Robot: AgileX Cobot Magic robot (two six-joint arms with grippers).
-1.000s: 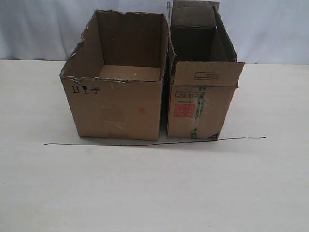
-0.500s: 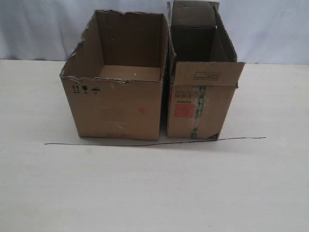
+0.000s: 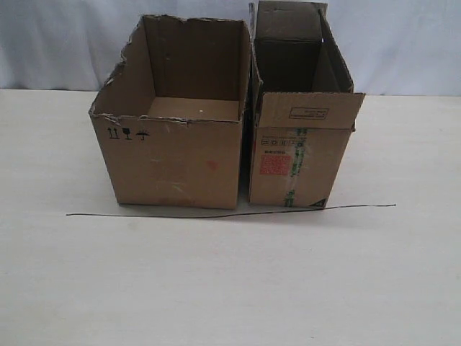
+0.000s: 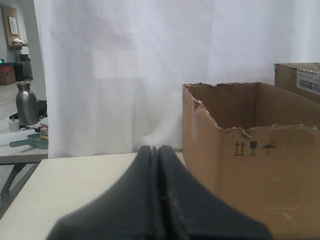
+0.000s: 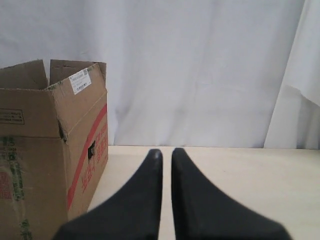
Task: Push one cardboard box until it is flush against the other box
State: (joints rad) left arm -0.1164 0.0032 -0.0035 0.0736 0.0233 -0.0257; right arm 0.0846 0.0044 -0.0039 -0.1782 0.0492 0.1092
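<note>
The cardboard box stands on the pale surface just beside the other box. A thin dark seam shows between their near corners, and I cannot tell whether the walls touch all along their length. Neither arm shows in the exterior view. The left tool has its fingers pressed together on nothing. The right tool is a sliver apart and empty, off the red-striped long side and not touching it. If any gap remains, a push placed toward one end would likely swing the light box, closing one corner and opening the other. A high contact could tip it, and too much force might shove both boxes, or catch the raised flap on the ragged rim.
</note>
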